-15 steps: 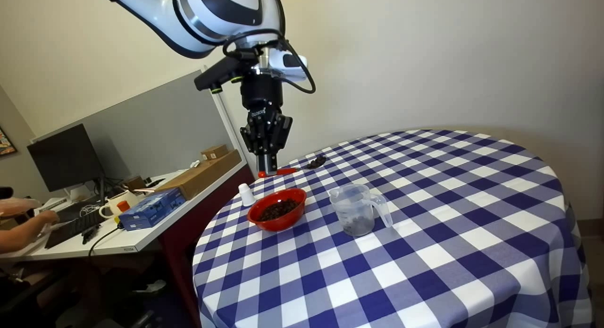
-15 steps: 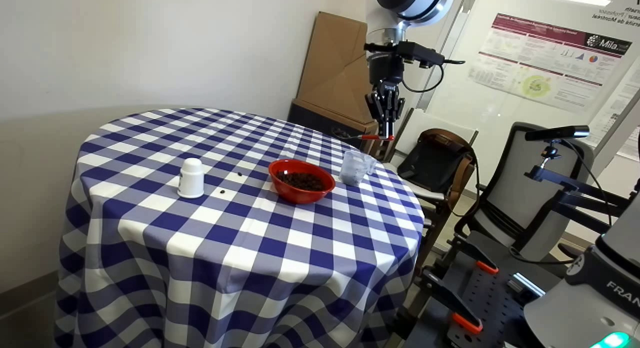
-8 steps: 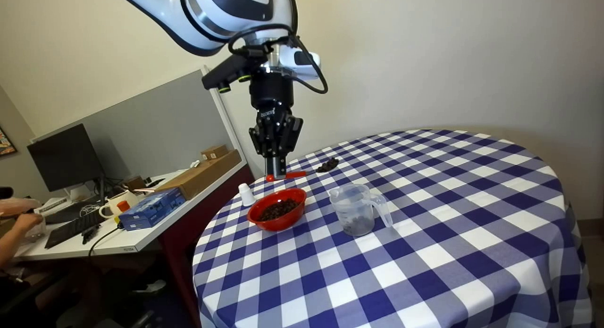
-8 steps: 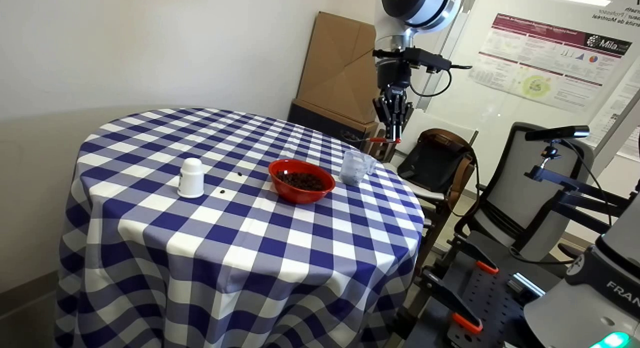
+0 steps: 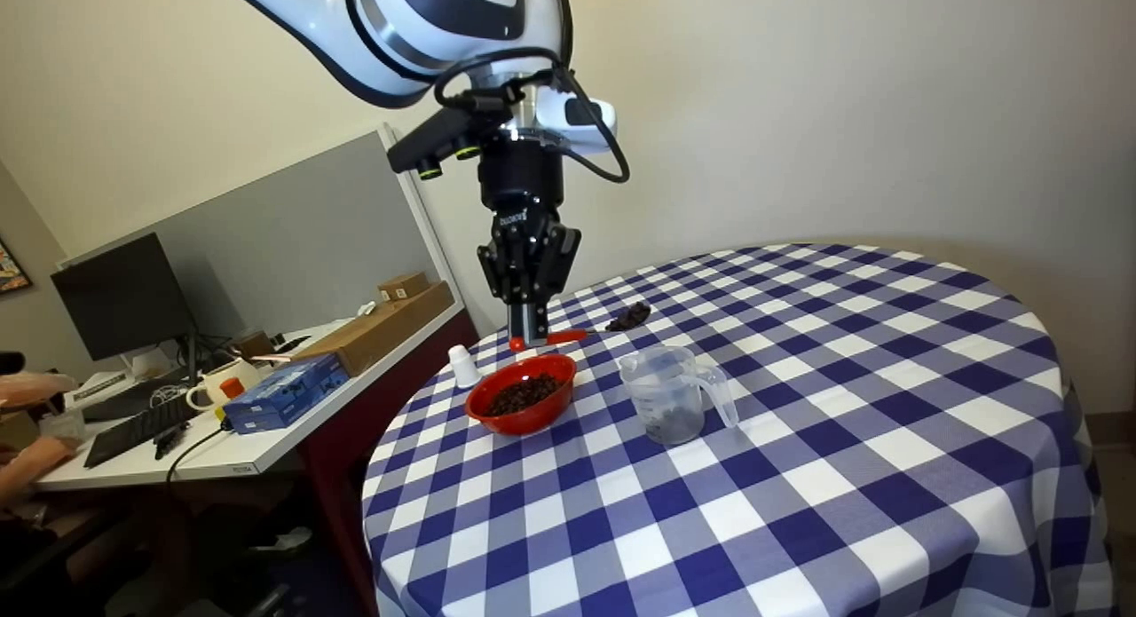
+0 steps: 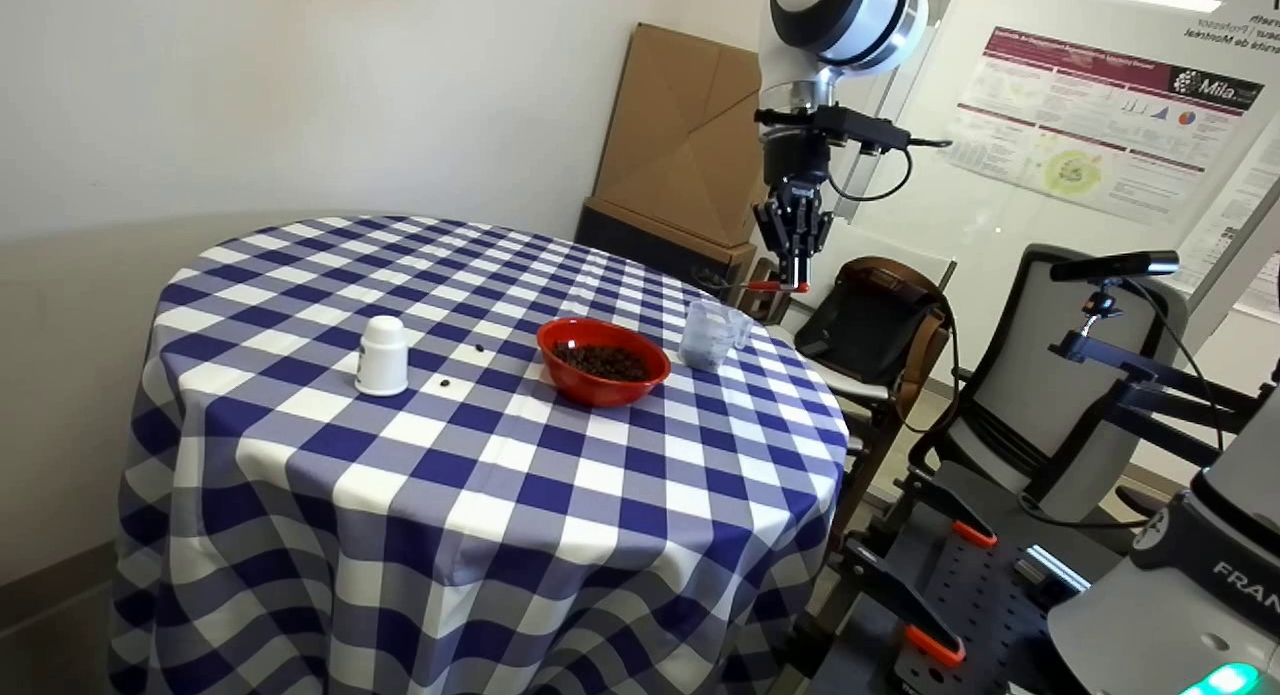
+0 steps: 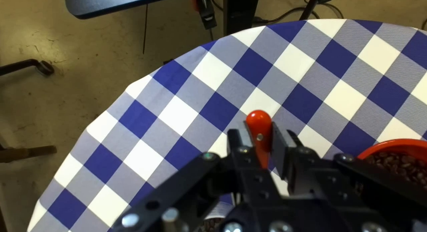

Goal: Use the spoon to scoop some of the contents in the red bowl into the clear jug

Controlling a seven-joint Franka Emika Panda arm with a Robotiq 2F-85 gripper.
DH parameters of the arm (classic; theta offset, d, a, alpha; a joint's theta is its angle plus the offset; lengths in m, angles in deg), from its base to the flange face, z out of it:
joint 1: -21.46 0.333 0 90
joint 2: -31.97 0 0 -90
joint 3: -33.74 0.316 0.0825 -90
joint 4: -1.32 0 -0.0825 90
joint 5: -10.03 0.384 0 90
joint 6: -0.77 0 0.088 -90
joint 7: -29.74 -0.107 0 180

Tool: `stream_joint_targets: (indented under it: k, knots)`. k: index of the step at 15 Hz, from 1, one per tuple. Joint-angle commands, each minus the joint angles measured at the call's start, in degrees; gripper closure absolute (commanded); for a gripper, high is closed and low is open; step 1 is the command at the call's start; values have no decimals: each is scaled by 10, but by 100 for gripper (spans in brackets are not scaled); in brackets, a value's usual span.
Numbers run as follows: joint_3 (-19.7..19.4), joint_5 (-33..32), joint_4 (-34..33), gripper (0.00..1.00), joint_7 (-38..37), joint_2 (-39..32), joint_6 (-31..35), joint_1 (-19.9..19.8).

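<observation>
My gripper [image 5: 528, 331] is shut on the red handle of the spoon [image 5: 568, 336]; the handle end shows between the fingertips in the wrist view [image 7: 259, 123]. The spoon is held roughly level in the air, its head heaped with dark contents [image 5: 630, 316]. The red bowl [image 5: 532, 420] stands on the table with more dark contents [image 6: 605, 361] in it; its edge shows at the right of the wrist view [image 7: 393, 143]. The clear jug [image 5: 657, 382] stands beside the bowl with some dark contents at its bottom. It also shows in an exterior view [image 6: 708, 335].
A white cup-like object [image 6: 382, 357] stands on the checked tablecloth [image 6: 560, 495] beyond the bowl, with a few loose dark bits [image 6: 445, 383] near it. A desk [image 5: 240, 444] with boxes and a monitor stands beside the table. A chair [image 6: 1040, 375] stands near the robot base.
My gripper and the loaded spoon have moved right and lower in both exterior views. The bowl and jug have not moved. A person's hand has moved at the desk.
</observation>
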Motion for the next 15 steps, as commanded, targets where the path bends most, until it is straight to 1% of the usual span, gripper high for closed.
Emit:
stream_joint_targets:
  k: [1, 15]
  knots:
    - [-6, 1, 12, 90, 6, 5, 15, -2]
    - [-21, -20, 24, 90, -4, 2, 27, -5]
